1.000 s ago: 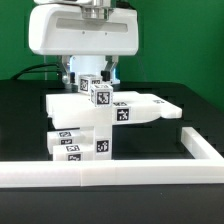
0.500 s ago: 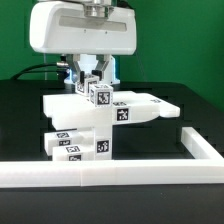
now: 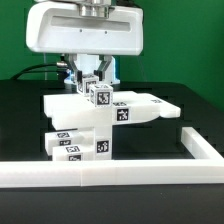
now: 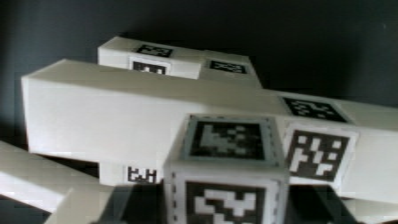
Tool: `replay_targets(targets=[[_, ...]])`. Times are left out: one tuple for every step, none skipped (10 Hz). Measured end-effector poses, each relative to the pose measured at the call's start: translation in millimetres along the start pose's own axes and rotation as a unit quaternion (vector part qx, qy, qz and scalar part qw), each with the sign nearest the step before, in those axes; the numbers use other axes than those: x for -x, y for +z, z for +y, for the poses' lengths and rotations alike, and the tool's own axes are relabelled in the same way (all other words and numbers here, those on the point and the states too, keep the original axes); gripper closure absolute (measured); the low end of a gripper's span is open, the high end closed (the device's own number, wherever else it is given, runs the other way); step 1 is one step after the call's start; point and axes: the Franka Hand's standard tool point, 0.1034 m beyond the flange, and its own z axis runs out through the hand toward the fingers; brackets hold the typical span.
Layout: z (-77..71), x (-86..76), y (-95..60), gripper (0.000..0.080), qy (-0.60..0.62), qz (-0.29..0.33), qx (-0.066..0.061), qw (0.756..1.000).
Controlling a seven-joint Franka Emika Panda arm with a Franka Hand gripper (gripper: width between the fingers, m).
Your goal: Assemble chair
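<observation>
- The chair (image 3: 100,122) stands partly assembled in the middle of the exterior view, on the black table (image 3: 25,130), behind the long white border frame (image 3: 120,172) that runs across the lower part of the frame.
- Joined so far, by appearance: a lower tagged block (image 3: 78,142) at centre-left, a wide flat panel (image 3: 135,105) resting across it and reaching toward the right, and a small tagged cube (image 3: 99,96) seated on top at the upper centre.
- The wrist view shows the same stack close up: the cube (image 4: 231,165) in the foreground, the broad white panel (image 4: 125,105) behind it.
- The gripper (image 3: 90,72) sits directly above and behind the cube, under the white robot arm (image 3: 85,30). Its fingers stand closed about a small part there, and most likely clamp it.
- No loose parts are visible elsewhere on the table in either view.
- Judgement: the build is somewhere mid-course. The base and panel look seated; the upper pieces appear to be the work in hand, and further parts may remain out of view.
</observation>
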Motion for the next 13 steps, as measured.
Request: replay_targets(targets=[[0.2,-0.4,0.1,0.0514,0.055,0.003,0.002,0.998],[0.4,-0.2,0.2,0.0514,0.103,0.004,0.002,0.995],[0.4,-0.2,0.2,0.0512,0.145,0.004,0.002,0.989],[0.3,-0.3,0.2,0.0512,0.190,0.004,0.001,0.982],[0.5,-0.2,0.2,0.0512,0.235,0.005,0.000,0.972],[0.5,-0.2,0.3,0.0512,0.283,0.005,-0.003,0.959],[0.9,-0.9,0.6,0.0512,0.328,0.004,-0.003,0.945],[1.0,-1.6,0.6,0.0512,0.362,0.006,-0.004,0.932],[0.6,-2.4,0.6,0.0512,0.387,0.007,-0.004,0.922],[0.7,-3.9,0.7,0.0512,0.434,0.007,-0.005,0.901],[0.2,-5.0,0.7,0.0512,0.475,0.008,-0.007,0.880],[-1.3,-6.4,0.7,0.0512,0.516,0.008,-0.007,0.856],[-2.6,-7.3,0.7,0.0512,0.545,0.008,-0.008,0.838]])
